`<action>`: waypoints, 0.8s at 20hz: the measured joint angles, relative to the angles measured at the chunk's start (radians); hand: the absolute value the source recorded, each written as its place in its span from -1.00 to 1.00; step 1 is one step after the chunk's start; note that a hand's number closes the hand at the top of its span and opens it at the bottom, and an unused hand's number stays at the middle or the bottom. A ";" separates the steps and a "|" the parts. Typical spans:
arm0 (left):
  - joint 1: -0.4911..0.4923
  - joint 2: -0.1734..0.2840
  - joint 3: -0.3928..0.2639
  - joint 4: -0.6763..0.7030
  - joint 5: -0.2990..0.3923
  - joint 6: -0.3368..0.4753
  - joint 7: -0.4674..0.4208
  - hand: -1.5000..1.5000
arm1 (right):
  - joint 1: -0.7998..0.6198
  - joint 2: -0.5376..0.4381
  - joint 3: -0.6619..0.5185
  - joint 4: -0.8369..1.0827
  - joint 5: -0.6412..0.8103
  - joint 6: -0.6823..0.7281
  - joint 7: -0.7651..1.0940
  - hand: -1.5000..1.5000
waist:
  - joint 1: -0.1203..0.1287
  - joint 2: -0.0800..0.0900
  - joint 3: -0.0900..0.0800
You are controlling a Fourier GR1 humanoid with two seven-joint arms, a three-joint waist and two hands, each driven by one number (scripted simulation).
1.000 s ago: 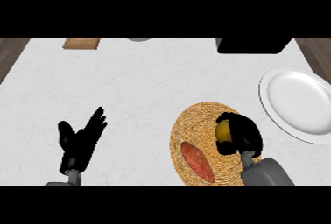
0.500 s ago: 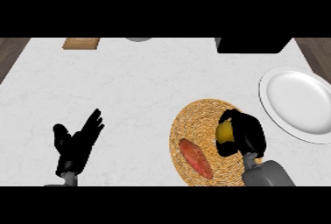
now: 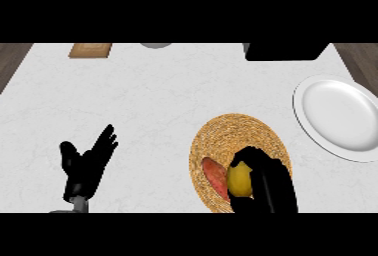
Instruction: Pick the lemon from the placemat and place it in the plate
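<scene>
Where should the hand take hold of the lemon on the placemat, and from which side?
Grip the lemon around its middle, coming from its right, probably best. The right hand is already curled round that side. A reddish item lies close along its left on the woven placemat, crowding that side. The plate lies up and right.

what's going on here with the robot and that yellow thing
The right robot hand is curled round the lemon on the woven placemat, beside a reddish item. The white plate, where the lemon should go, sits empty to the right on the counter. The left robot hand rests open at lower left.
</scene>
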 measured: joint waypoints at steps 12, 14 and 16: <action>-0.012 -0.023 -0.015 0.001 -0.025 0.014 0.006 0.00 | 0.152 -0.015 -0.138 -0.259 -0.117 -0.211 -0.001 1.00 | 0.006 0.004 0.001; -0.016 -0.026 -0.017 0.005 -0.026 0.011 0.008 0.00 | 0.147 -0.025 -0.198 -0.253 -0.202 -0.246 -0.031 1.00 | 0.007 0.004 0.001; -0.016 -0.028 -0.018 0.009 -0.032 0.014 0.002 0.00 | 0.144 -0.042 -0.256 -0.237 -0.298 -0.287 -0.086 1.00 | 0.008 0.005 0.001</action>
